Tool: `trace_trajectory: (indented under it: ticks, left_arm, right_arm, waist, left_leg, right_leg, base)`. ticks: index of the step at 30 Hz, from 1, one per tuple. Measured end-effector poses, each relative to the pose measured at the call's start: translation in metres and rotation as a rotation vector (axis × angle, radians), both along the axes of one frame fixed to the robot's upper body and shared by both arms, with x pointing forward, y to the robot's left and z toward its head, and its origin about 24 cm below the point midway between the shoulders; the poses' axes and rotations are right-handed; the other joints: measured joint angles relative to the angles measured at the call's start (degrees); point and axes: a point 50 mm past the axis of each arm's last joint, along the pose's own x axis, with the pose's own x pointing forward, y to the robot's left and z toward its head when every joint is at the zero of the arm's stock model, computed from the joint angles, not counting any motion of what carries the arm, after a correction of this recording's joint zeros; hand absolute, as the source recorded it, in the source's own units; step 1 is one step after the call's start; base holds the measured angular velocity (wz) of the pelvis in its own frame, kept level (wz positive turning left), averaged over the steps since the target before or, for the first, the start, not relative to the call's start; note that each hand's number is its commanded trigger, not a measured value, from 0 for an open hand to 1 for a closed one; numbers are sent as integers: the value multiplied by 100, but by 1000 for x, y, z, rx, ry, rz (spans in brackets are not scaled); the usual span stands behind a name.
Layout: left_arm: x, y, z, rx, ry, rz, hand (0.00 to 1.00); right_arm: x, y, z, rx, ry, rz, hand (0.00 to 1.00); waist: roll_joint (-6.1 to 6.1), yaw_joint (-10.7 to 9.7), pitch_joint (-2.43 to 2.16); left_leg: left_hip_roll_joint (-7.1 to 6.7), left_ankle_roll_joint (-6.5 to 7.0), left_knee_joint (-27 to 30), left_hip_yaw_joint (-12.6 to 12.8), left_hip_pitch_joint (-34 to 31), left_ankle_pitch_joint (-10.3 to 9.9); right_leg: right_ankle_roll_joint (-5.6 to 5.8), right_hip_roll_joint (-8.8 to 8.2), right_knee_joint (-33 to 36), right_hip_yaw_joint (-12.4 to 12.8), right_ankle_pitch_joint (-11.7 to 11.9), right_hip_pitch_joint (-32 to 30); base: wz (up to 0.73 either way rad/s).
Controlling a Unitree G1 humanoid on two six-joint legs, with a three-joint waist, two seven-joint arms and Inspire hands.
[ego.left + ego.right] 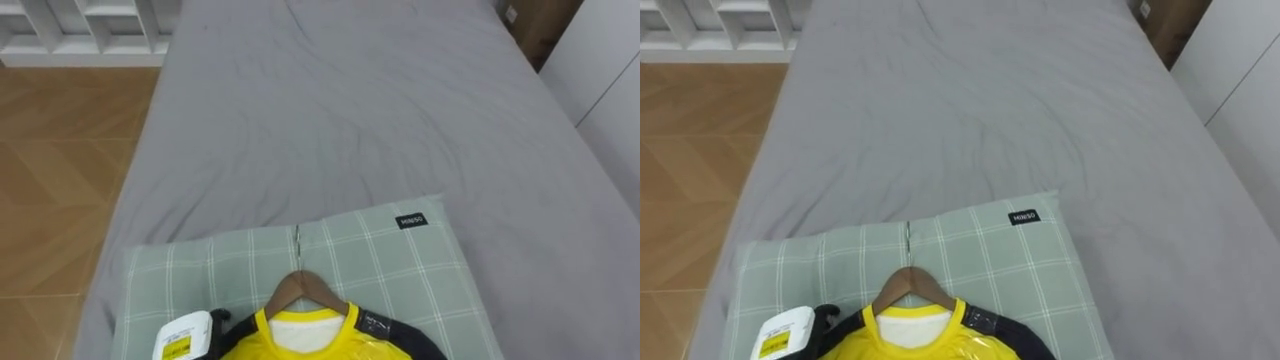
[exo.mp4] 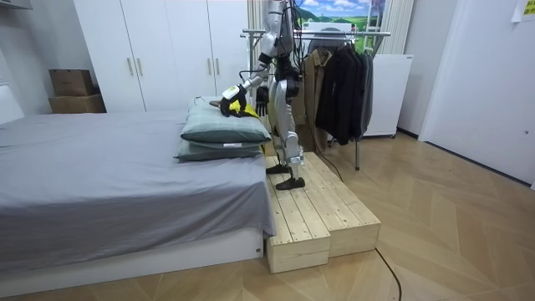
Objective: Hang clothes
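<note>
A yellow shirt (image 1: 300, 347) with black sleeves and a white inner collar lies on a wooden hanger (image 1: 300, 289). The hanger's metal hook points up the bed. Both rest on a green checked pillow (image 1: 400, 265) at the head of the bed. My left hand (image 1: 216, 321) comes in from the lower left and sits at the shirt's left shoulder, its fingers hidden. In the room view this hand (image 2: 231, 94) reaches over the pillows (image 2: 221, 127) to the yellow shirt (image 2: 242, 107). My right hand (image 2: 262, 98) stays close to my body.
The grey bed (image 1: 350, 110) stretches away ahead. I stand on a wooden platform (image 2: 322, 213) at its head. Behind me is a clothes rack (image 2: 343, 34) with dark garments (image 2: 338, 84). White wardrobes (image 2: 159, 50) line one side, with wooden floor (image 1: 55, 170) and white shelves on the other.
</note>
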Motion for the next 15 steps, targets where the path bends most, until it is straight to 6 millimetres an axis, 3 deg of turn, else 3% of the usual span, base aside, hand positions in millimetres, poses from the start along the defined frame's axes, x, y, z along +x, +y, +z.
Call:
trace_trajectory:
  ticks: [5, 15]
  left_arm:
    - [-8, -2, -6, -11, 41, -3, 78]
    - [-16, -6, -12, -31, 88, -3, 83]
  right_arm:
    - [0, 0, 0, -1, 0, 0, 0]
    - [0, 0, 0, 0, 0, 0, 0]
  waist:
    - [-6, 2, 3]
    - [-18, 4, 11]
  left_leg:
    - [-3, 0, 0, -1, 12, 0]
    - [-3, 0, 1, 11, 12, 0]
  right_leg:
    - [1, 1, -14, 4, -1, 19]
    - [2, 5, -22, 53, -1, 16]
  base:
    - [0]
    - [0]
